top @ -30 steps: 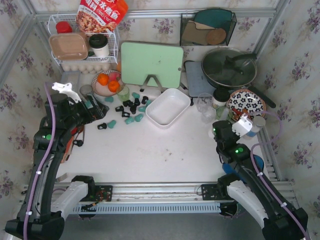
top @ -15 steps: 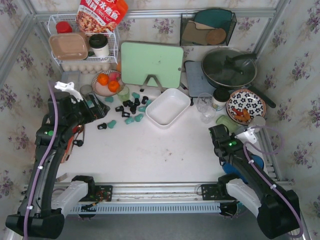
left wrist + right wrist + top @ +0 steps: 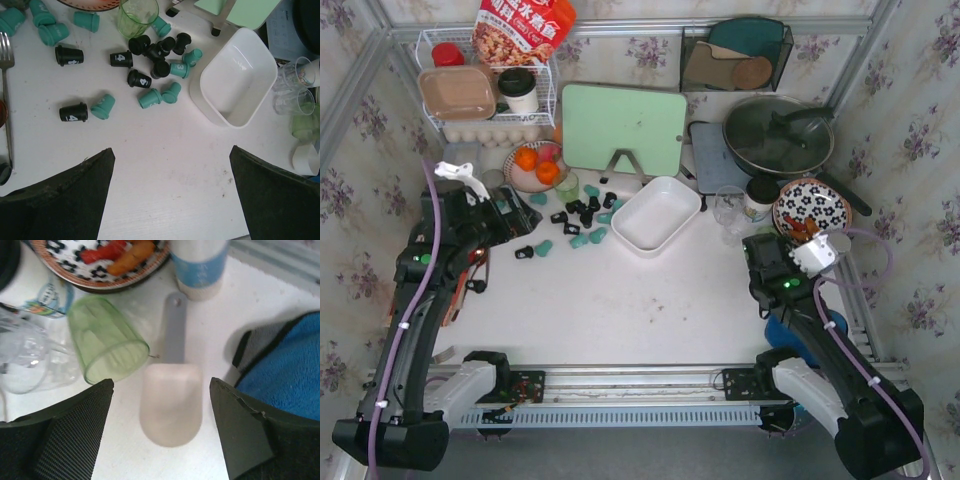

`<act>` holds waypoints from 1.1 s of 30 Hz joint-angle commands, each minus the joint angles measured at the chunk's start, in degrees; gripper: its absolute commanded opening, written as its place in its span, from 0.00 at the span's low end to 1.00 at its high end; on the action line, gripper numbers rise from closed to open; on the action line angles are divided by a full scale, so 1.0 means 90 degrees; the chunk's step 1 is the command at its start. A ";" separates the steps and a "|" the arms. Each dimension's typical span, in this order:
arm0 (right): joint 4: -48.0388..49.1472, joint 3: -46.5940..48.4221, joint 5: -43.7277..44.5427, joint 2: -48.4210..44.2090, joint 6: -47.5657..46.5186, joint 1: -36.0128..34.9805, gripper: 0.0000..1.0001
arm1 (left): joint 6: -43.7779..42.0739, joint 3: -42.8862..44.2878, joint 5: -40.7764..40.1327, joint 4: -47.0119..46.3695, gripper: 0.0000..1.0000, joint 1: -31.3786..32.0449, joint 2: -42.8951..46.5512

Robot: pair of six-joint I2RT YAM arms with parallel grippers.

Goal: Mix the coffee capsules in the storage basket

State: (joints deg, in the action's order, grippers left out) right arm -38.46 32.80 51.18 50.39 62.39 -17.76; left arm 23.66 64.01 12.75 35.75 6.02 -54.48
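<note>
Black and teal coffee capsules (image 3: 121, 59) lie scattered on the table (image 3: 165, 190), outside the white storage basket (image 3: 239, 75) and just to its left. The left jaws hang wide open above the table near them, gripping nothing. The right jaws, well apart at the table's right side, also stand wide over a pale scoop (image 3: 170, 400) lying between a tipped green cup (image 3: 107, 345) and a blue cloth (image 3: 285, 375).
</note>
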 commanded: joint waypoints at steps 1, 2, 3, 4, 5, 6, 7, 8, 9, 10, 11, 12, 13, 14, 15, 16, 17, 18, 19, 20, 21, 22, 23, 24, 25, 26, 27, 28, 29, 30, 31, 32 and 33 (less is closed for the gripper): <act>0.0789 0.0430 0.0046 -0.0189 -0.1900 0.0001 0.88 | -0.0036 0.0007 0.0106 -0.0143 1.00 0.0000 -0.0045; 0.1062 0.0530 -0.0137 -0.0250 -0.2396 0.0001 0.89 | -0.0034 0.0005 0.0122 -0.0139 1.00 0.0004 -0.0058; 0.1317 0.0630 -0.0327 -0.0292 -0.2859 0.0001 0.90 | -0.0039 0.0007 0.0134 -0.0139 1.00 0.0005 -0.0067; 0.1551 0.0748 -0.0540 -0.0349 -0.3321 0.0001 0.90 | -0.0049 0.0014 0.0164 -0.0138 1.00 0.0005 -0.0090; 0.1809 0.0829 -0.0877 -0.0419 -0.3792 0.0001 0.90 | -0.0064 0.0024 0.0204 -0.0127 1.00 0.0005 -0.0119; 0.2023 0.0873 -0.1227 -0.0489 -0.4226 0.0001 0.88 | -0.0082 0.0029 0.0248 -0.0116 1.00 0.0018 -0.0148; 0.2285 0.0893 -0.1538 -0.0579 -0.4581 -0.0004 0.86 | -0.0101 0.0048 0.0286 -0.0110 1.00 0.0024 -0.0192; 0.2573 0.0876 -0.1928 -0.0661 -0.4903 0.0000 0.84 | -0.0123 0.0067 0.0312 -0.0085 1.00 0.0047 -0.0243; 0.2863 0.0848 -0.2264 -0.0729 -0.5117 -0.0004 0.82 | -0.0154 0.0090 0.0341 -0.0063 0.99 0.0076 -0.0294; 0.3084 0.0821 -0.2539 -0.0746 -0.5209 -0.0009 0.81 | -0.0182 0.0108 0.0354 -0.0041 0.99 0.0110 -0.0348; 0.3317 0.0802 -0.2748 -0.0721 -0.5268 -0.0009 0.81 | -0.0220 0.0133 0.0362 -0.0015 0.98 0.0161 -0.0431; 0.3504 0.0795 -0.2949 -0.0636 -0.5322 -0.0017 0.80 | -0.0264 0.0143 0.0365 0.0005 0.97 0.0220 -0.0486; 0.3639 0.0799 -0.3048 -0.0474 -0.5348 -0.0043 0.79 | -0.0298 0.0166 0.0358 0.0025 0.96 0.0283 -0.0549; 0.3748 0.0805 -0.3103 -0.0293 -0.5360 -0.0089 0.79 | -0.0343 0.0179 0.0347 0.0023 0.96 0.0361 -0.0600; 0.3892 0.0809 -0.3169 -0.0141 -0.5409 -0.0168 0.78 | -0.0395 0.0180 0.0334 0.0017 0.95 0.0453 -0.0644; 0.4024 0.0794 -0.3200 0.0087 -0.5478 -0.0279 0.77 | -0.0462 0.0185 0.0303 0.0013 0.94 0.0609 -0.0682; 0.4250 0.0769 -0.3205 0.0242 -0.5562 -0.0410 0.77 | -0.0528 0.0187 0.0259 0.0013 0.94 0.0739 -0.0719; 0.4472 0.0714 -0.3194 0.0401 -0.5686 -0.0625 0.77 | -0.0580 0.0174 0.0180 0.0004 0.94 0.0884 -0.0755; 0.4757 0.0621 -0.3146 0.0521 -0.5849 -0.0877 0.77 | -0.0653 0.0168 0.0099 0.0003 0.94 0.1047 -0.0806; 0.4987 0.0523 -0.3075 0.0614 -0.6003 -0.1114 0.77 | -0.0703 0.0173 0.0014 0.0015 0.94 0.1196 -0.0855; 0.5299 0.0421 -0.3059 0.0743 -0.6180 -0.1337 0.77 | -0.0753 0.0178 -0.0087 0.0025 0.94 0.1351 -0.0916; 0.5587 0.0313 -0.3066 0.0841 -0.6307 -0.1627 0.77 | -0.0794 0.0188 -0.0207 0.0040 0.93 0.1526 -0.0986; 0.5814 0.0192 -0.3081 0.0933 -0.6383 -0.1833 0.77 | -0.0835 0.0209 -0.0282 0.0045 0.92 0.1698 -0.1068; 0.6007 0.0095 -0.3121 0.1051 -0.6446 -0.1953 0.77 | -0.0901 0.0220 -0.0352 0.0032 0.91 0.1884 -0.1153; 0.6188 0.0004 -0.3159 0.1144 -0.6472 -0.2033 0.77 | -0.0953 0.0243 -0.0456 0.0025 0.90 0.2063 -0.1229; 0.6320 -0.0096 -0.3174 0.1216 -0.6448 -0.2086 0.77 | -0.1005 0.0259 -0.0535 0.0002 0.89 0.2229 -0.1343; 0.6444 -0.0173 -0.3178 0.1284 -0.6377 -0.2108 0.77 | -0.1039 0.0277 -0.0617 -0.0024 0.88 0.2392 -0.1459; 0.6543 -0.0256 -0.3166 0.1333 -0.6271 -0.2109 0.77 | -0.1074 0.0287 -0.0726 -0.0074 0.88 0.2538 -0.1579; 0.6632 -0.0359 -0.3113 0.1371 -0.6104 -0.2110 0.77 | -0.1145 0.0289 -0.0895 -0.0167 0.87 0.2703 -0.1699; 0.6748 -0.0486 -0.3077 0.1395 -0.5960 -0.2109 0.77 | -0.1270 0.0286 -0.1072 -0.0291 0.87 0.2871 -0.1924; 0.6946 -0.0636 -0.3094 0.1423 -0.5860 -0.2109 0.76 | -0.1414 0.0302 -0.1297 -0.0478 0.87 0.3034 -0.2125; 0.7114 -0.0774 -0.3063 0.1444 -0.5798 -0.2109 0.76 | -0.1569 0.0366 -0.1477 -0.0602 0.87 0.3156 -0.2302; 0.7216 -0.0845 -0.2989 0.1459 -0.5695 -0.2114 0.76 | -0.1760 0.0470 -0.1597 -0.0750 0.87 0.3248 -0.2536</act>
State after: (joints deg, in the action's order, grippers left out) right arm 17.96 27.66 22.59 62.98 7.66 -36.69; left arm 13.80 66.43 5.43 34.59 32.32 -72.47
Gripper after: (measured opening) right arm 0.764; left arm 0.870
